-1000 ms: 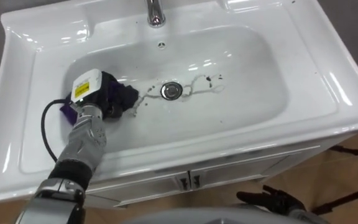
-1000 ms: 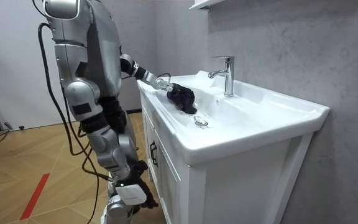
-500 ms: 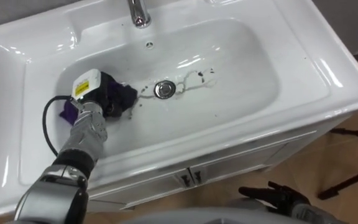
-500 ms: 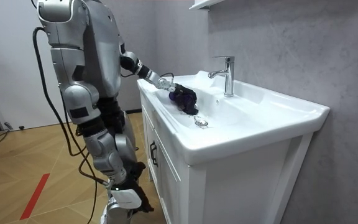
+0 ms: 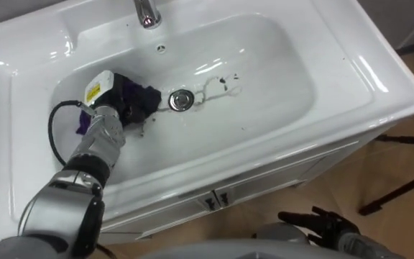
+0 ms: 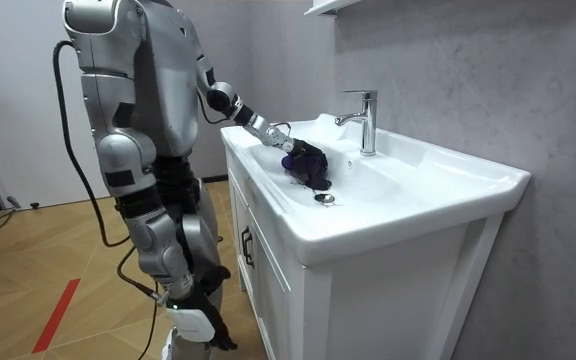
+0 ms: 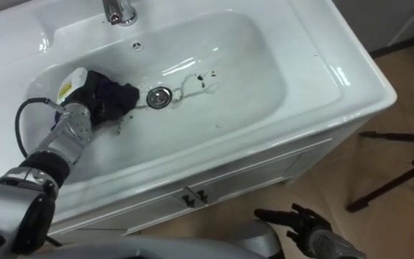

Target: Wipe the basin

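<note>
Left robot hand (image 5: 110,108): set on a crumpled dark purple cloth (image 5: 141,97) in the bottom of the glossy white basin (image 5: 279,79); whether it grips cannot be told. Round metal drain (image 5: 181,100): just right of that hand, touching the cloth's edge. Thin dark smears (image 5: 225,78): further right, then smooth open bowl up to the rounded rim. Right robot hand (image 5: 320,221): splayed loose, well apart, low before the cabinet doors (image 5: 250,191).

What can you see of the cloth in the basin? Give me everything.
The cloth is dark, purple to near black. It looks like soft fabric bunched into a crumpled wad. It lies on the bottom of the white basin, in its left part, with its right edge close beside the drain. The left hand lies on top of it, covering its middle, and a purple corner pokes out by the wrist.
</note>
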You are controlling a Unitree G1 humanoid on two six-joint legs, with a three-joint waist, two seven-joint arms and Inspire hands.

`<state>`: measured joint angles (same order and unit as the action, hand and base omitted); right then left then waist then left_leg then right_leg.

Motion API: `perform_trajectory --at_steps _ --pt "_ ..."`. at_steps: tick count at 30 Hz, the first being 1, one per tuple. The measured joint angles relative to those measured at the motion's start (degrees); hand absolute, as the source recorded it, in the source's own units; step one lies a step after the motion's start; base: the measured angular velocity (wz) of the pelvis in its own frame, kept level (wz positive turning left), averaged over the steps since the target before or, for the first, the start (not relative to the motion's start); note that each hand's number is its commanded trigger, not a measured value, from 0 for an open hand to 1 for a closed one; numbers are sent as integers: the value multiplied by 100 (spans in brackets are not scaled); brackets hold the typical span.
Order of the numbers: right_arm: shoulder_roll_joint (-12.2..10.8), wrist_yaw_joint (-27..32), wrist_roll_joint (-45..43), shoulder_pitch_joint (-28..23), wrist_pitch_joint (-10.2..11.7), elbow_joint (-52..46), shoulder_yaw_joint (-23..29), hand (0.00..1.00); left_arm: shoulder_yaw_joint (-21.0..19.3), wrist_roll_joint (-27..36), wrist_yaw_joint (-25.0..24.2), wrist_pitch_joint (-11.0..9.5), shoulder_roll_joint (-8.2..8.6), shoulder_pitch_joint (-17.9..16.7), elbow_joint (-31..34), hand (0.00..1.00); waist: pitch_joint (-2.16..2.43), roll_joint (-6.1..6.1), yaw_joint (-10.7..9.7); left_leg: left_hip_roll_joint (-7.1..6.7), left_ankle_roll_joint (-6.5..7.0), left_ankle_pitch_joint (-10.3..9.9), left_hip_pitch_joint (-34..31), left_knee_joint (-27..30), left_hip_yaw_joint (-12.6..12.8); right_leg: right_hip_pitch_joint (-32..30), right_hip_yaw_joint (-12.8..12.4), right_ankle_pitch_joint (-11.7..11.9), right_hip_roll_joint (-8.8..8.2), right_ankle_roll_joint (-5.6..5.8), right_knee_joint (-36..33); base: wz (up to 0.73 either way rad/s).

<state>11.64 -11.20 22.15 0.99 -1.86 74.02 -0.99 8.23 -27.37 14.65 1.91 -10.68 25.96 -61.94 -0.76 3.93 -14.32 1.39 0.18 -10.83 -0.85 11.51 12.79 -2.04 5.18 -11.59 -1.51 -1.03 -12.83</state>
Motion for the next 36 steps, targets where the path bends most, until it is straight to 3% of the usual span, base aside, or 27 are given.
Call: perform_trajectory --at_steps 5,7,14,26,31,36 --pt "2 6 10 -3 -4 18 -39 0 21 755 -14 -75 189 35 -45 100 -12 -8 -14 2 0 0 12 -16 71 -4 3 -1 2 1 1 -1" --pt "9 10 19 25 -12 15 -60 0 153 1291 -22 -132 320 65 -72 100 -19 -6 -85 0 1 1 -21 -9 109 -26 12 -6 3 10 -6 2" --pt "-4 70 14 140 -65 5 -202 0 575 2106 -228 -216 752 371 -245 100 -36 -21 -234 12 6 4 -57 -14 273 -145 -118 -18 4 15 -99 -8" --pt "11 251 291 113 -78 -20 -367 0 753 2777 -188 -218 745 412 -225 100 -36 -22 -272 6 8 5 -63 -22 357 -196 -203 -6 19 35 -86 -2" --pt "10 245 455 99 -72 -18 -475 0 906 3184 -193 -230 936 477 -211 100 -32 -28 -341 -3 12 7 -55 -39 390 -185 -222 8 11 49 -67 -2" --pt "-5 240 548 96 -58 -24 -539 0 1063 3287 -190 -211 977 595 -212 100 -31 -24 -491 0 12 7 -44 -71 427 -141 -219 42 17 53 14 -1"
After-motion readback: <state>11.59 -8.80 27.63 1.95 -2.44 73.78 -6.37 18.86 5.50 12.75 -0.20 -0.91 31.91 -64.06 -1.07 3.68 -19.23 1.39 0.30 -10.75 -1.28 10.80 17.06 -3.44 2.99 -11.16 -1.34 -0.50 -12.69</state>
